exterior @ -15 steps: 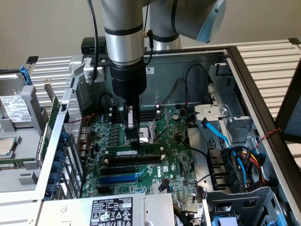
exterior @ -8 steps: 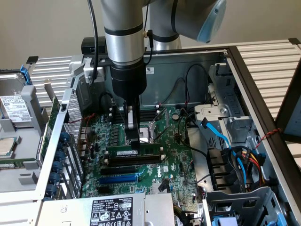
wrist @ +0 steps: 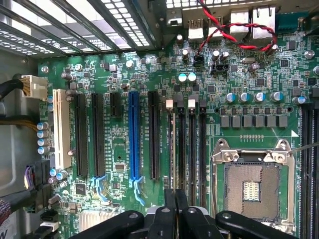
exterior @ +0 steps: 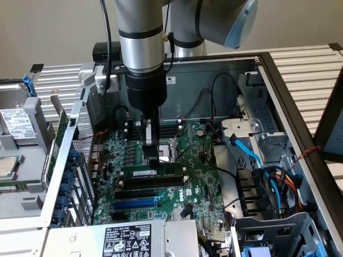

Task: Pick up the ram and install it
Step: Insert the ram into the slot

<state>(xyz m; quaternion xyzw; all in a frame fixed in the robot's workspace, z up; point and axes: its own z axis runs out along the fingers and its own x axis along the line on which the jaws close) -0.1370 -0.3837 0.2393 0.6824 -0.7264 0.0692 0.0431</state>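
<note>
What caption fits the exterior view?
Gripper clamps the ram on edge against the green motherboard inside an open computer case.

blue slot (wrist: pixel 133 137) between black slots (wrist: pixel 153 134); cpu socket (wrist: pixel 250 188) nearby

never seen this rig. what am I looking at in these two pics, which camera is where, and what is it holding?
It is one robot arm reaching down into an open computer case. The exterior view comes from a camera off the arm. The wrist view comes from a camera on the arm's wrist, looking past the gripper at the motherboard. On that board you can see long black slots, a blue slot and an empty processor socket. In the exterior view the gripper is shut on the top edge of the ram. This is the green stick with a white label, standing upright on its edge at the memory slots. I cannot tell whether it is fully seated.
</note>
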